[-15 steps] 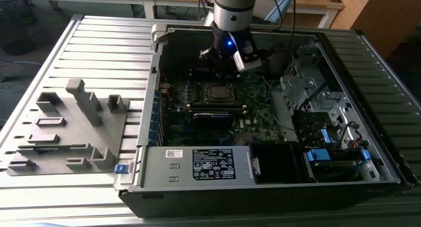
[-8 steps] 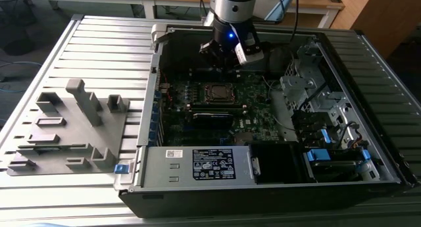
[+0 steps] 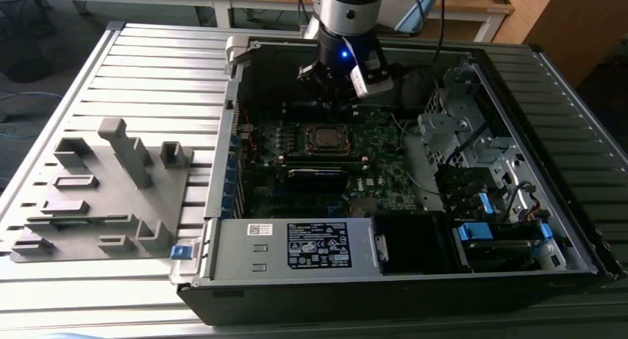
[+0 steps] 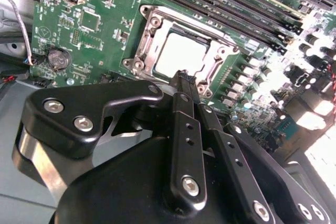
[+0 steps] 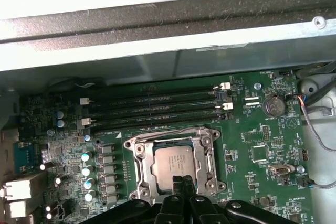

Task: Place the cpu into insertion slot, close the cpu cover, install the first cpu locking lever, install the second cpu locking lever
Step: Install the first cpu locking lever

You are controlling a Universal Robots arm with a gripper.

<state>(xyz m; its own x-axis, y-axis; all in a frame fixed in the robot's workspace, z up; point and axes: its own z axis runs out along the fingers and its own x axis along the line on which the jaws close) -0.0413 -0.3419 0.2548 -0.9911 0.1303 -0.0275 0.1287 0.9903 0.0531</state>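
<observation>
Seated flat in the insertion slot [image 5: 175,166] beneath the lowered cpu cover [image 5: 137,155], the cpu [image 5: 176,165] is overhung by the gripper [image 4: 185,80], whose fingers are pressed together on nothing, evidently for pushing.

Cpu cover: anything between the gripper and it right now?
Nothing visible. The gripper hangs just above the cpu cover, which lies flat around the cpu in the insertion slot. Memory slots sit off to one side.
</observation>
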